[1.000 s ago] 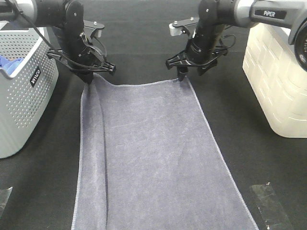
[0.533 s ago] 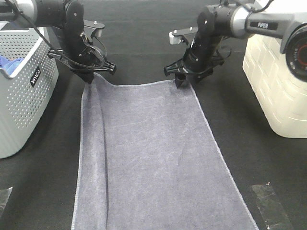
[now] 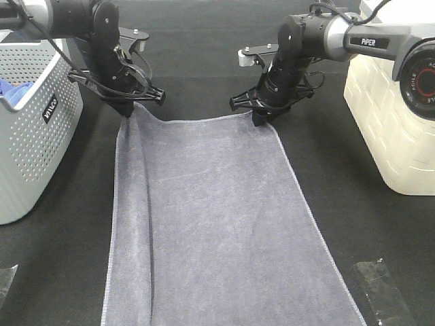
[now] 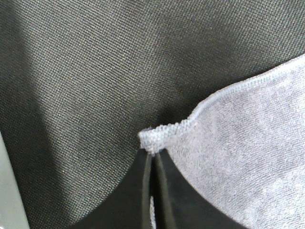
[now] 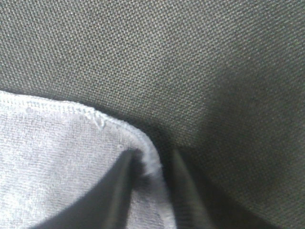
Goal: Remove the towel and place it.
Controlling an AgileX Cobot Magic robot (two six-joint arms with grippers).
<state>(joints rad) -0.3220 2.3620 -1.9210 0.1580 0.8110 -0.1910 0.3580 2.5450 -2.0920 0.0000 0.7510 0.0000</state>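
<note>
The grey-lavender towel (image 3: 217, 224) lies spread flat on the black table, running from the two grippers down to the near edge. My left gripper (image 3: 128, 109) is shut on the towel's far left corner; the left wrist view shows its fingertips (image 4: 152, 152) pinched together on the hem of the towel (image 4: 248, 143). At the far right corner, my right gripper (image 3: 262, 121) stands low over the cloth. In the right wrist view its fingers straddle the corner of the towel (image 5: 57, 152) with a narrow gap on each side, so the right gripper (image 5: 151, 160) is still open.
A grey perforated basket (image 3: 27, 136) holding a bright blue cloth (image 3: 10, 88) stands at the left. A white brick-patterned container (image 3: 391, 115) stands at the right. A clear plastic scrap (image 3: 380, 285) lies near the front right, and another (image 3: 5, 278) at the front left.
My right gripper has come down and slightly left onto the towel's far right corner, and its jaws have narrowed around the hem. The left gripper has held still.
</note>
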